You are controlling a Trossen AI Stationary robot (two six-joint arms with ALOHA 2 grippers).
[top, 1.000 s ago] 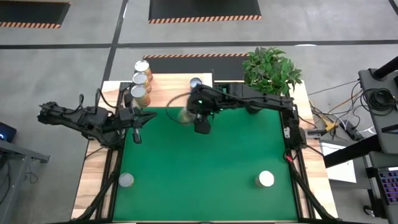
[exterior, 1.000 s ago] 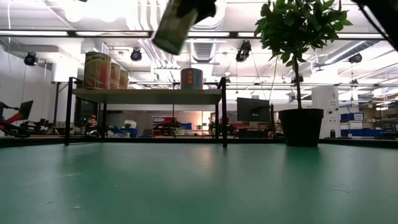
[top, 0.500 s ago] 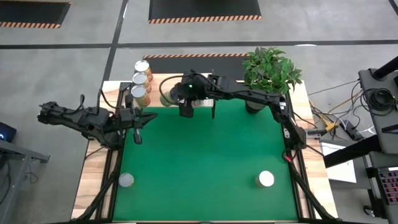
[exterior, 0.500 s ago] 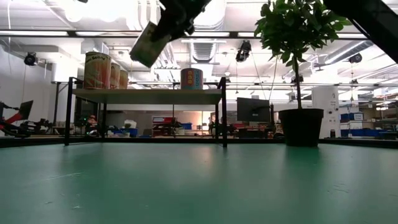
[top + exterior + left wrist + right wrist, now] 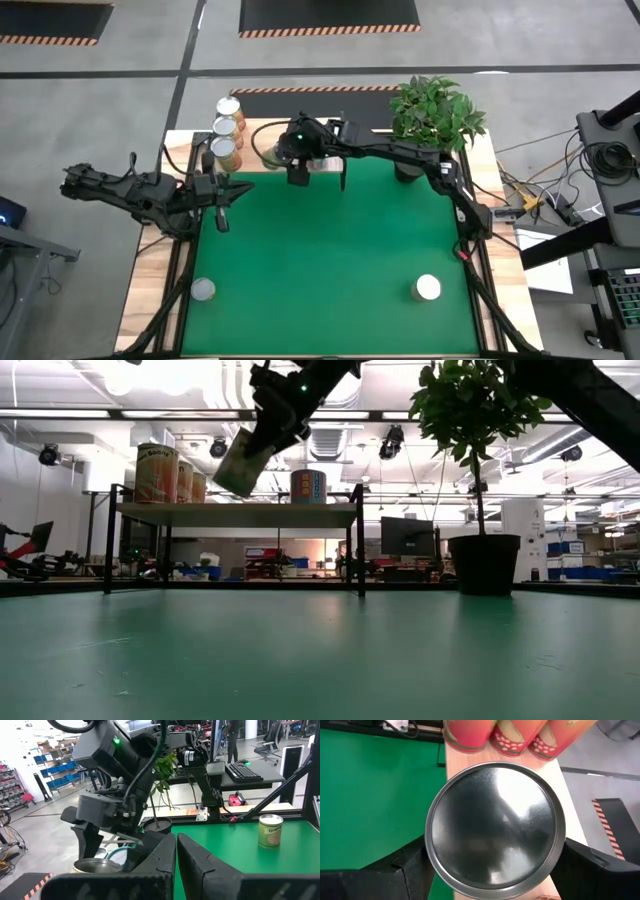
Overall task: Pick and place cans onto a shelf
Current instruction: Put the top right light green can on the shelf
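**Silvery-topped can held over shelf**

Right gripper (image 5: 262, 435) pinches a can (image 5: 243, 460), tilted, above the shelf (image 5: 235, 514). Three cans (image 5: 226, 130) stand on the plank just beside it. Left gripper (image 5: 221, 195) pressed together, well apart at the tabletop (image 5: 330, 260) edge.

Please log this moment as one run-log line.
right end effector: shut on can, tilted above shelf | left end effector: shut, idle at table's left edge
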